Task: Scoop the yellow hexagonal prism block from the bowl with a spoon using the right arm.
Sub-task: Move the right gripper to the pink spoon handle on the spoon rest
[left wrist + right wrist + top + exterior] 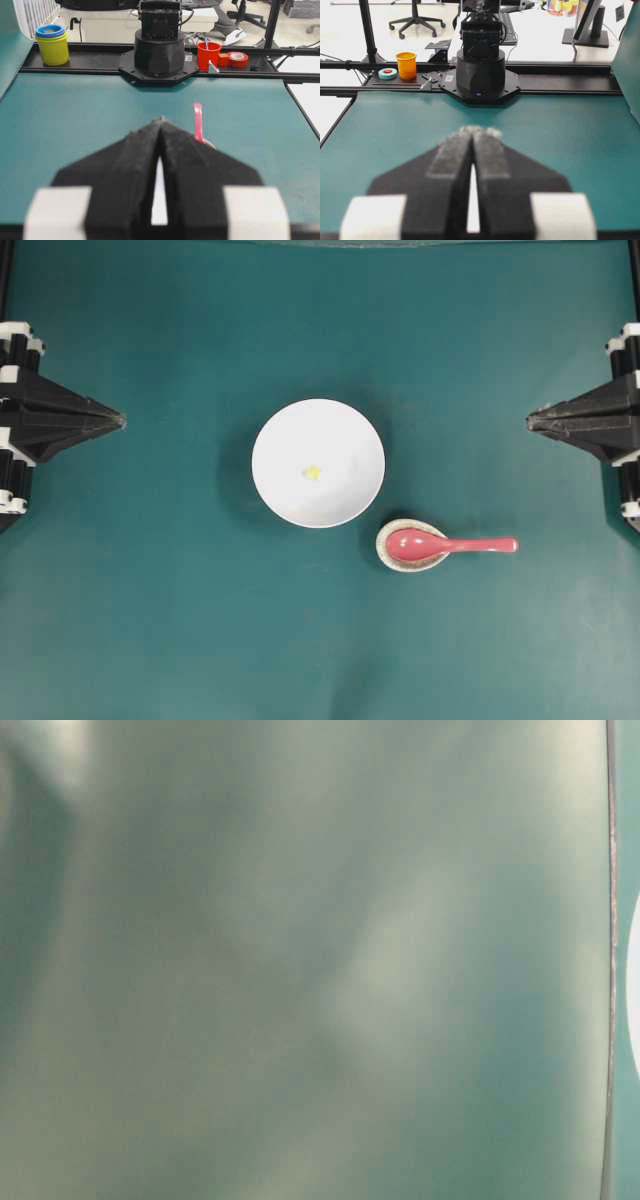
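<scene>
A tiny yellow hexagonal prism block (313, 473) lies near the middle of the large white bowl (290, 435) at the table's centre. The pinkish-red spoon (450, 545) rests with its head in a small speckled dish (384, 550), handle pointing right; its handle also shows in the left wrist view (198, 122). My left gripper (120, 421) is shut and empty at the left edge, far from the bowl. My right gripper (531, 420) is shut and empty at the right edge, above and right of the spoon. Both wrist views show the jaws closed tip to tip, the left gripper (161, 120) and the right gripper (481, 131).
The green table mat (180, 620) surrounds the bowl. Arm bases (159, 50) (481, 70) stand at the table's ends. Cups and tape rolls (52, 44) (406, 64) sit off the mat on the rails. The table-level view is blurred green.
</scene>
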